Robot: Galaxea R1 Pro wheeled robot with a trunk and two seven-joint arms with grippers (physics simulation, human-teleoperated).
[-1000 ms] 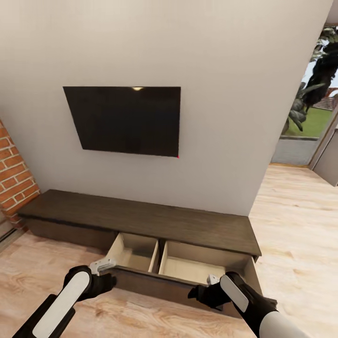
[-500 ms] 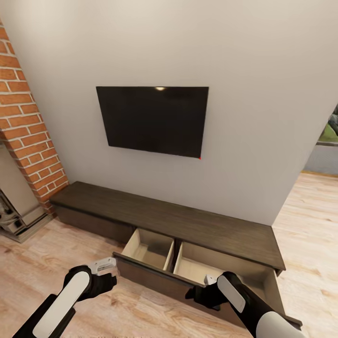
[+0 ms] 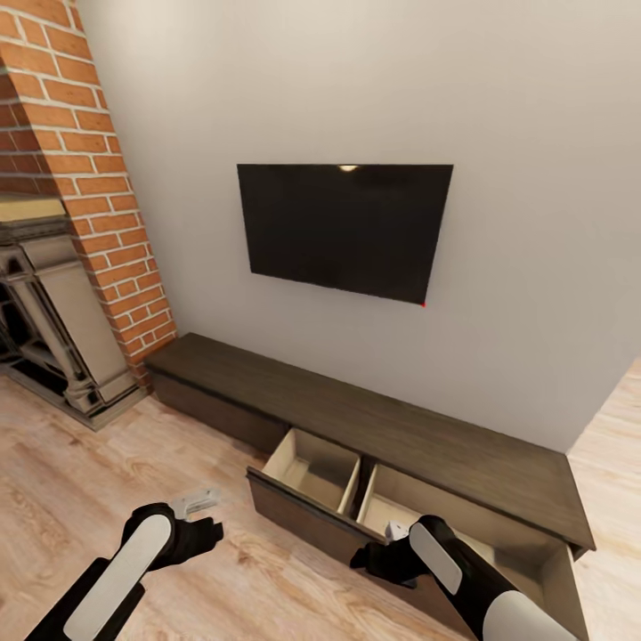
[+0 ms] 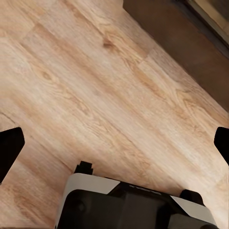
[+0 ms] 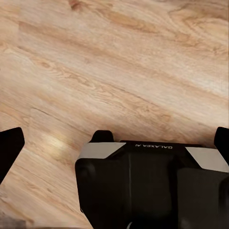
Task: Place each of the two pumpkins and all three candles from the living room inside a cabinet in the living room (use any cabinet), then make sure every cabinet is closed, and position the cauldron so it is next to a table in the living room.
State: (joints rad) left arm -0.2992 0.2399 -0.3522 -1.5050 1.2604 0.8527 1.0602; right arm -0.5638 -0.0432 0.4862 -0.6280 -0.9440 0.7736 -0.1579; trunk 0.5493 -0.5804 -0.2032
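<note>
Compared with the head view of a second ago, the whole picture has swung: the camera has turned towards the robot's left, so the television (image 3: 345, 230) and the cabinet (image 3: 374, 427) now sit further to the right of the frame; the window and garden at the right edge have gone out of view; more of a brick column (image 3: 89, 169) and a grey fireplace surround (image 3: 53, 329) has come in at the left; this is a move of the view, not of the furniture. The cabinet stands against the pale wall below the television; its open drawer (image 3: 320, 467) shows two pale wood compartments, both bare as far as can be seen. The left arm reaches forward and low over the wooden floor (image 3: 98, 463), its left hand (image 3: 198, 504) clear of the drawer front and to the left of it; in the left wrist view the fingertips (image 4: 10, 148) stand at opposite edges of the frame, spread wide, with only floor between them. The right arm is bent forward with the right hand (image 3: 389, 540) at the drawer's front edge; in the right wrist view its fingertips (image 5: 9, 145) are likewise spread wide over floor, holding nothing.
</note>
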